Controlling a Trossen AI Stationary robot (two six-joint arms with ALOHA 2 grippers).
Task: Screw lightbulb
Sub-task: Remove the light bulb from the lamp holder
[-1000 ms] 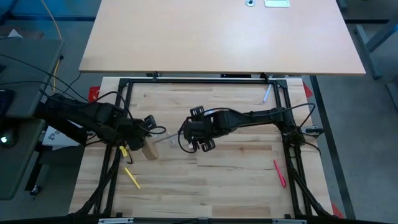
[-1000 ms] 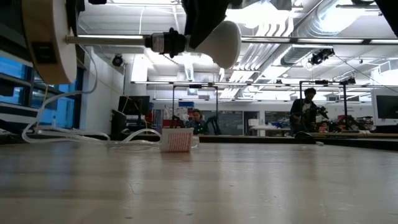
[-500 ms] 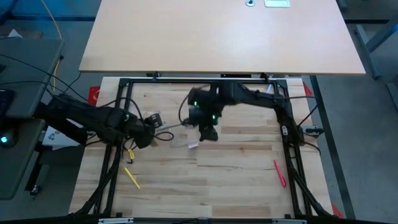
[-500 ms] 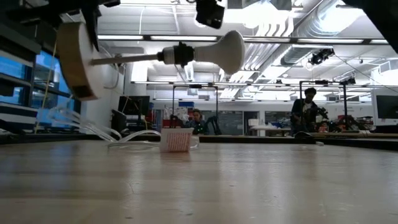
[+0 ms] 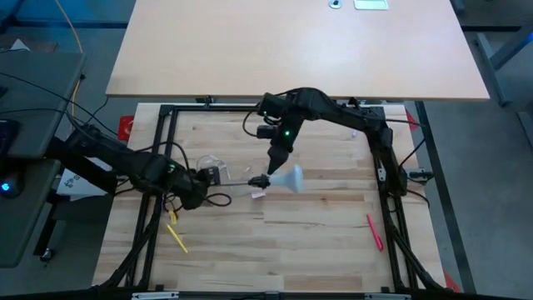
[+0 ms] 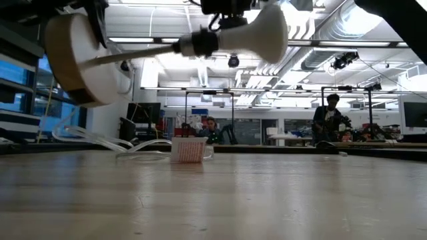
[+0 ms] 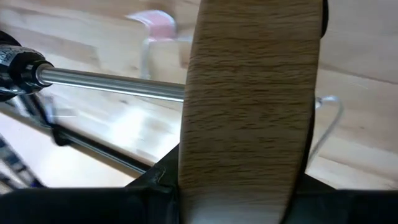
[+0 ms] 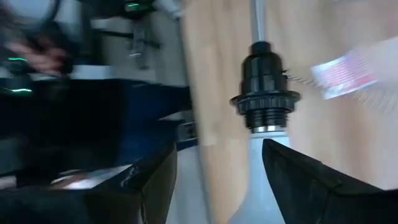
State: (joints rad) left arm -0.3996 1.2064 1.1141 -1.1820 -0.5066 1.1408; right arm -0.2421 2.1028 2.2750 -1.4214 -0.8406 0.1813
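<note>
— Where is the lightbulb (image 5: 291, 177)?

— Above the middle of the table (image 5: 316, 225), seated in the black socket (image 5: 259, 181) at the end of a thin metal stem (image 5: 237, 183). Its long axis lies nearly level, running along the stem, globe pointing away from the wooden disc (image 6: 75, 59) toward the right arm's side.

— And the grippers?

— The left gripper (image 5: 193, 188) clamps the disc by its edge, holding the lamp sideways in the air. The right gripper (image 5: 278, 155) hovers just beside the bulb, fingers (image 8: 311, 180) spread but short of its neck, not pressing it.
</note>
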